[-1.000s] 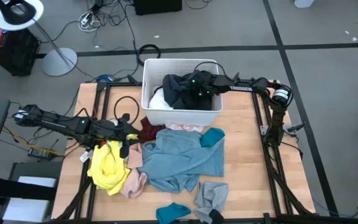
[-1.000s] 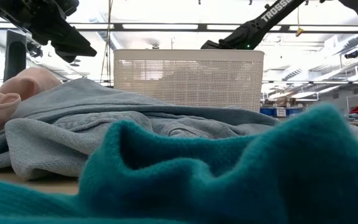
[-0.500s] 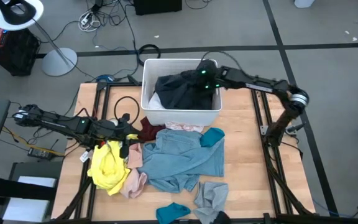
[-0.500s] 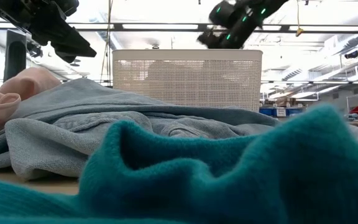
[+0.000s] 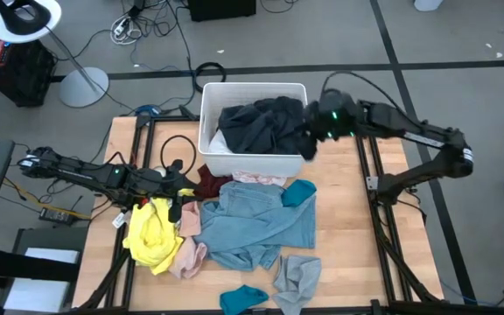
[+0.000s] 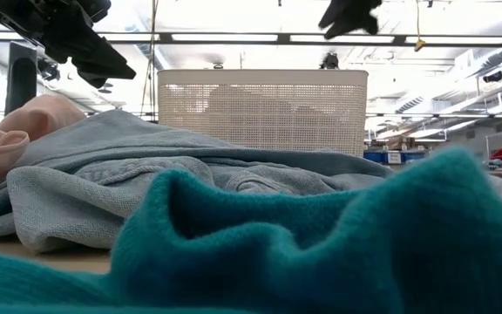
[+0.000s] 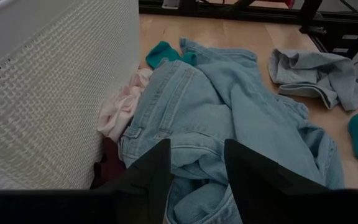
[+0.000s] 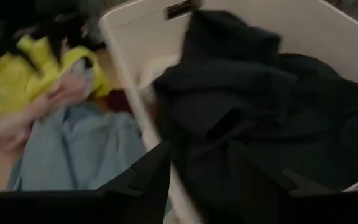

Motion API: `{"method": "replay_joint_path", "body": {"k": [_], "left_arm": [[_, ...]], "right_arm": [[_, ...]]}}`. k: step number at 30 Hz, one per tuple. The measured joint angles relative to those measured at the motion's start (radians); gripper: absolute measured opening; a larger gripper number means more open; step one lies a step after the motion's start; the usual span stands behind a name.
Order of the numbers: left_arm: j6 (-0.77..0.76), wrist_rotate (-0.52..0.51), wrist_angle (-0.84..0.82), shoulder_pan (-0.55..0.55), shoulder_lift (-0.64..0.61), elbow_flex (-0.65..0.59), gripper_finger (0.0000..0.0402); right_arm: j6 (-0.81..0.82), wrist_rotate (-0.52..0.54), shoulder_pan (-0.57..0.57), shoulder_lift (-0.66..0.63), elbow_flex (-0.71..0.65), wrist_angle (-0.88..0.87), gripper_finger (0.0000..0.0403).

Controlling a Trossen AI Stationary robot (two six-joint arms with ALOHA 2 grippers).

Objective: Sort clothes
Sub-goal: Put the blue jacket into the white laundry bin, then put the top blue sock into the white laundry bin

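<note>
The clothes lie heaped on the wooden table: a yellow garment [image 5: 151, 232], light blue denim [image 5: 261, 223], a maroon piece [image 5: 210, 182], pink pieces [image 5: 256, 179], teal pieces [image 5: 300, 192] and a grey one [image 5: 297, 273]. A black garment [image 5: 265, 122] lies in the white bin [image 5: 254, 160] at the far side. My left gripper [image 7: 194, 177] hovers open above the denim [image 7: 229, 118], beside the bin's front wall, with nothing between its fingers. My right gripper [image 5: 310, 144] hangs open above the bin's right rim, over the black garment [image 8: 260, 106] and clear of it.
The bin's mesh wall [image 6: 260, 109] stands behind the denim heap [image 6: 146, 174]. Bare wood [image 5: 366, 245] shows at the table's right side. A second teal piece [image 5: 241, 297] lies at the near edge. Cables and a lamp base [image 5: 81, 86] are on the floor beyond.
My right gripper has risen out of the bin and swung toward the table's right edge, ending above the bin's right rim. The black garment stays behind in the bin, spread over its contents. My left arm has kept still.
</note>
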Motion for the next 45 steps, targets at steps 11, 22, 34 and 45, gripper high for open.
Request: {"method": "replay_joint_path", "body": {"k": [11,22,34,45], "left_arm": [[0.000,0.000,0.004,0.000,0.000,0.000,0.0156],[-0.004,0.001,0.032,0.000,0.000,0.000,0.0156],[-0.007,0.001,0.031,0.000,0.000,0.000,0.0156],[-0.008,0.001,0.029,0.000,0.000,0.000,0.0156]], "right_arm": [[0.219,0.358,0.481,-0.031,-0.059,-0.088,0.0162],[0.648,0.429,0.588,-0.031,-0.447,-0.016,0.0162],[0.532,0.373,0.504,0.110,-0.718,0.441,0.0162],[0.526,0.292,0.456,0.368,-0.716,0.561,0.0132]]}}
